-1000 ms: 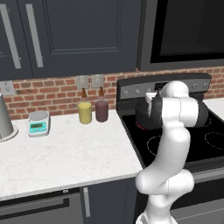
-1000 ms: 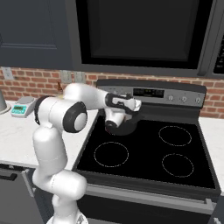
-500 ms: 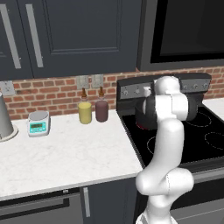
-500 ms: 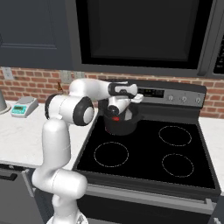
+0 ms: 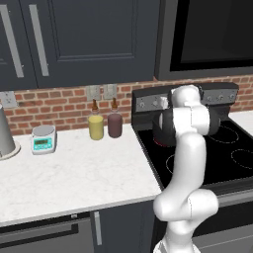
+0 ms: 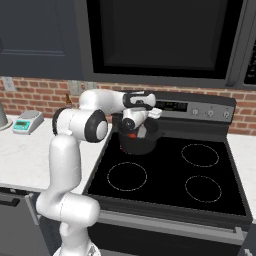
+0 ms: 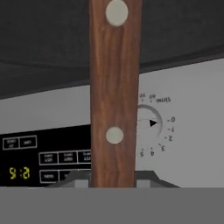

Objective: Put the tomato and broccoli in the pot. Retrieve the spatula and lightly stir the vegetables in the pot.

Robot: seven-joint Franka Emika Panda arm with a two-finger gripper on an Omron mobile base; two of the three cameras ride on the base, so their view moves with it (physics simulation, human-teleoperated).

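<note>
Gripper (image 6: 134,131) pinched nearly together on the spatula (image 7: 114,94), its brown wooden handle with two pale rivets running up the hand view. Hand sits right over the one dark pot (image 6: 137,142) on the stove's (image 6: 165,182) back-left burner. A bit of red shows at the pot. Two jars on the counter (image 5: 64,175): yellow (image 5: 96,126), maroon (image 5: 114,124). One scale (image 5: 43,139).

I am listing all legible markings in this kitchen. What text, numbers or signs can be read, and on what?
"9:2", yellow digits, partly hidden: stove control panel display.
"0", "1", "2", "3", "4": around the dial beside the spatula handle; the words above it are too blurred to read.
Panel button labels: too small to read.
Kitchen scale screen: too small to read.
</note>
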